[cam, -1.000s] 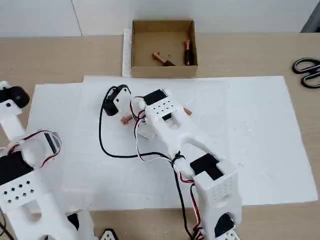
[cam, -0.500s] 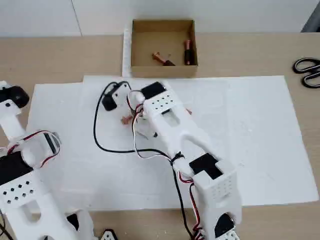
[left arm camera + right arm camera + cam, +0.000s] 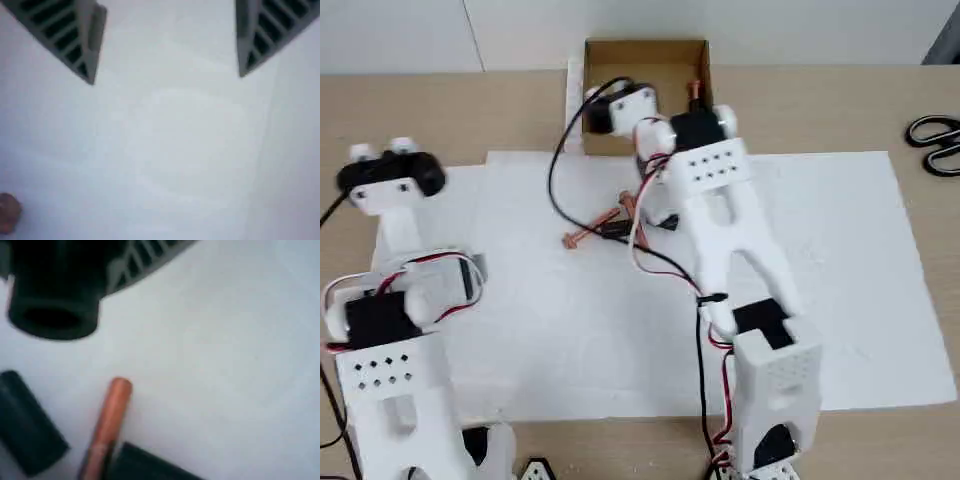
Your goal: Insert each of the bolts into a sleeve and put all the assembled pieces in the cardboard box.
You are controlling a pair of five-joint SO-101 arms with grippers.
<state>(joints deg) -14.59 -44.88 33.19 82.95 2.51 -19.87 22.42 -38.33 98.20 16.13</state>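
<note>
From above, my right arm [image 3: 720, 200] reaches across the paper [image 3: 840, 260], just short of the cardboard box [image 3: 645, 42]. Loose bolts [image 3: 585, 237] lie beside it.

On the left wrist, the left gripper [image 3: 165, 75] gapes wide over bare paper, holding nothing.

On the right wrist, the right gripper [image 3: 75, 275] seems clamped on a black sleeve [image 3: 50, 310], though I can't be sure. A bolt [image 3: 111, 415] lies near it. I'd line the bore up with that shank before pushing. There's open paper to the arm's right, and the box wall is close.
</note>
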